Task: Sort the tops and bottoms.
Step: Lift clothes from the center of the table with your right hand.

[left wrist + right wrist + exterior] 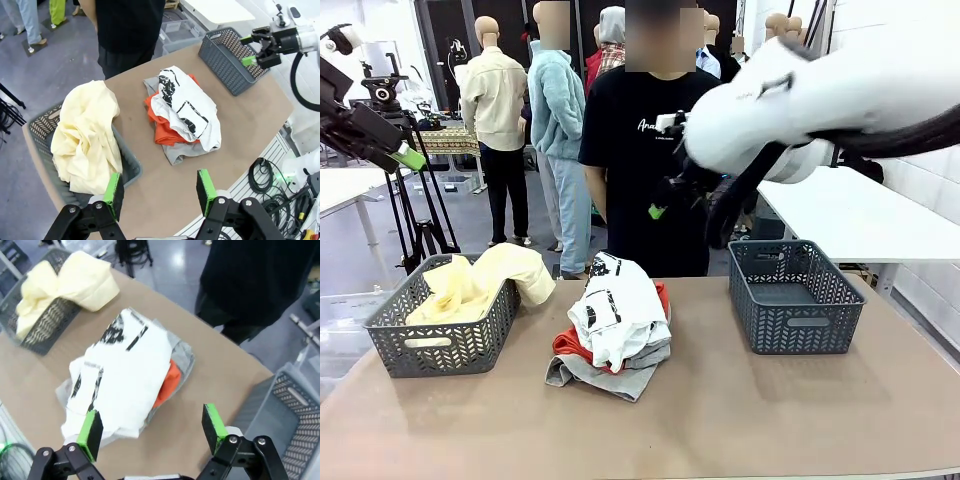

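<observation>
A cream top lies heaped in the left grey basket, spilling over its rim. At mid-table a pile holds a white printed T-shirt over an orange-red top and a grey garment; I cannot tell whether the grey one belongs to the bottoms. My left gripper hovers open and empty high at the left. My right gripper hangs open and empty above the pile's far right.
An empty grey basket stands at the right of the brown table. A person in a black T-shirt stands at the far edge. A white table is behind on the right.
</observation>
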Action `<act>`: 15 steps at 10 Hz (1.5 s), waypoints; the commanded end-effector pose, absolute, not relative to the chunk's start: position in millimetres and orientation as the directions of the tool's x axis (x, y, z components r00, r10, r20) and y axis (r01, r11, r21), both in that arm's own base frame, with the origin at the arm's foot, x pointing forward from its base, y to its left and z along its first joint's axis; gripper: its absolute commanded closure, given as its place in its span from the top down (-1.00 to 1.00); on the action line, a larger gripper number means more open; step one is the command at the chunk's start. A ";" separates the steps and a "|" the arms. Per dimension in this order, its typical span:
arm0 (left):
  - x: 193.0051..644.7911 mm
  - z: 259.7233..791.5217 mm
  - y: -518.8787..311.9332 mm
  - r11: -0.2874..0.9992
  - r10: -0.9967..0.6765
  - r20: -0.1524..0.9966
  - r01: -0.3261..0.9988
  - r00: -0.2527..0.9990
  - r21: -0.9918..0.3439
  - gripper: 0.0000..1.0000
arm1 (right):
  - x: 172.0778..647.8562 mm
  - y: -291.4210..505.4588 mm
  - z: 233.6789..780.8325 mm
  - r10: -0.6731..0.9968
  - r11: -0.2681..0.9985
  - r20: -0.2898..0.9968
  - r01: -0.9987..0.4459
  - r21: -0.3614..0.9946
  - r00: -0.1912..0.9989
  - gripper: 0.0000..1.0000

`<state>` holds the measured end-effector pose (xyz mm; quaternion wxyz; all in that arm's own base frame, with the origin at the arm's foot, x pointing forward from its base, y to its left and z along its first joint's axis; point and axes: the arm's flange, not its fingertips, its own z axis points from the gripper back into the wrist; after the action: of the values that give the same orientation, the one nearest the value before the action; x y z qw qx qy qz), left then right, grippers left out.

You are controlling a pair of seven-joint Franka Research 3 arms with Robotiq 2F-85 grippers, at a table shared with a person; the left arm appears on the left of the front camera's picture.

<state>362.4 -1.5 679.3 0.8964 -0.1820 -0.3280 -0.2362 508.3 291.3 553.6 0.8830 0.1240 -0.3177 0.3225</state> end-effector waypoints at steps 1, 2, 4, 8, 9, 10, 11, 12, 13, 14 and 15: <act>362.3 679.5 -1.8 0.826 -0.308 0.677 0.540 0.669 -0.158 0.53 | 549.1 355.6 539.7 0.508 0.797 0.637 -0.597 -0.092 0.580 1.00; 362.3 679.5 -1.8 0.826 -0.308 0.677 0.540 0.669 -0.158 0.53 | 560.6 381.5 529.0 0.557 0.778 0.611 -0.612 -0.145 0.563 1.00; 362.3 679.5 -1.8 0.826 -0.308 0.677 0.540 0.669 -0.158 0.53 | 577.5 423.1 502.3 0.611 0.749 0.549 -0.641 -0.169 0.570 1.00; 362.3 679.5 -1.8 0.826 -0.308 0.677 0.540 0.669 -0.158 0.53 | 595.1 460.9 450.2 0.625 0.746 0.454 -0.658 -0.106 0.635 1.00; 362.3 679.5 -1.8 0.826 -0.308 0.677 0.540 0.669 -0.158 0.53 | 592.4 468.0 439.9 0.640 0.740 0.422 -0.663 -0.113 0.642 1.00; 362.3 679.5 -1.8 0.826 -0.308 0.677 0.540 0.669 -0.158 0.53 | 584.7 467.0 439.8 0.642 0.747 0.396 -0.652 -0.130 0.656 1.00; 362.3 679.5 -1.8 0.826 -0.308 0.677 0.540 0.669 -0.158 0.53 | 574.1 464.2 443.1 0.632 0.760 0.363 -0.638 -0.121 0.685 1.00; 362.3 679.5 -1.8 0.826 -0.308 0.677 0.540 0.669 -0.158 0.53 | 564.5 460.5 445.3 0.617 0.773 0.342 -0.627 -0.097 0.709 1.00; 362.3 679.5 -1.8 0.826 -0.308 0.677 0.540 0.669 -0.158 0.53 | 556.6 458.9 444.8 0.594 0.796 0.294 -0.600 -0.081 0.748 1.00; 362.3 679.5 -1.8 0.826 -0.308 0.677 0.540 0.669 -0.158 0.53 | 547.6 460.3 445.2 0.593 0.802 0.270 -0.585 -0.121 0.758 1.00; 362.3 679.5 -1.8 0.826 -0.308 0.677 0.540 0.669 -0.158 0.53 | 543.3 464.1 442.5 0.595 0.802 0.284 -0.580 -0.144 0.752 1.00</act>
<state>362.4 -1.4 679.3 0.8964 -0.1818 -0.3278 -0.2365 554.9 464.1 447.4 0.9318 -0.0060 -0.1558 0.3277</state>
